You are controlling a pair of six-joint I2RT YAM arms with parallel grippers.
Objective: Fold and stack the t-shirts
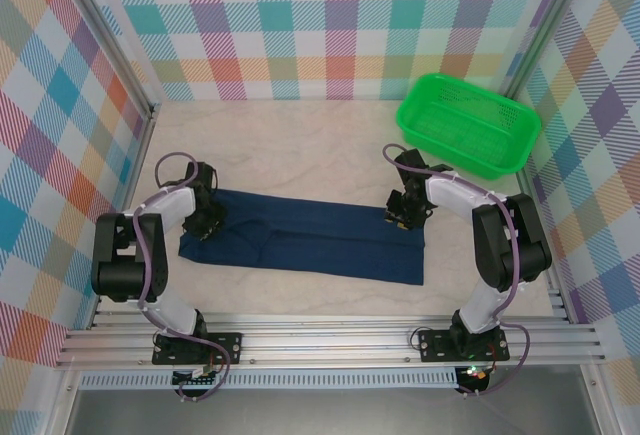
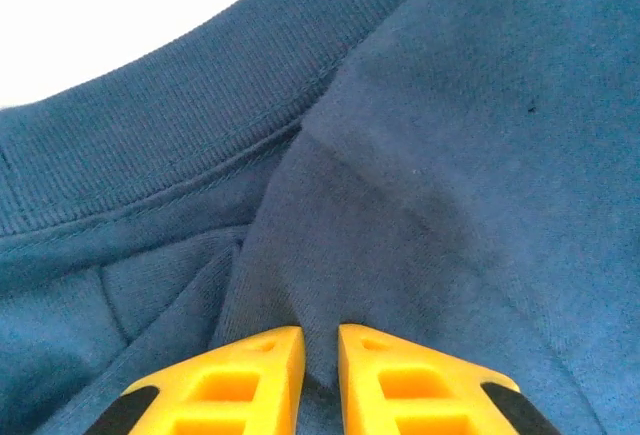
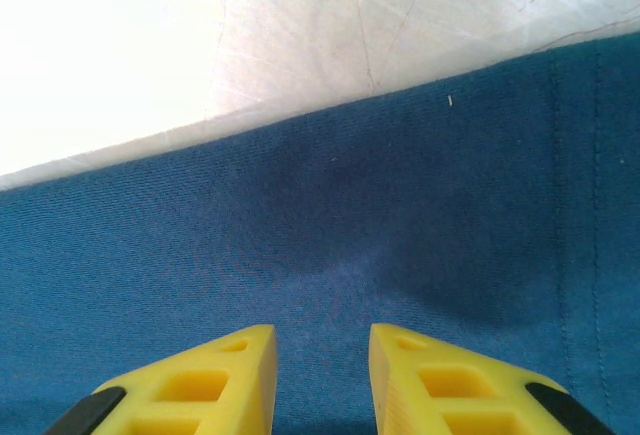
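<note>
The dark navy blue cloth t-shirt (image 1: 300, 242) lies as a long folded strip on the pale desk (image 1: 290, 150) between my arms. It looks light and limp, so I judge hems the best hold. My left gripper (image 2: 321, 335) pinches a ridge below the ribbed collar (image 2: 190, 135), a detail the top view lacks. My right gripper (image 3: 322, 335) sits spread at the far edge, clasping nothing.

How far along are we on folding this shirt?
Done: the navy t-shirt looks folded into a long strip on the table. In hand: the left gripper pinches a ridge of cloth beside the collar; the right gripper is down at the opposite end, grip unclear. Left: probably folding the strip crosswise into a compact packet.
</note>
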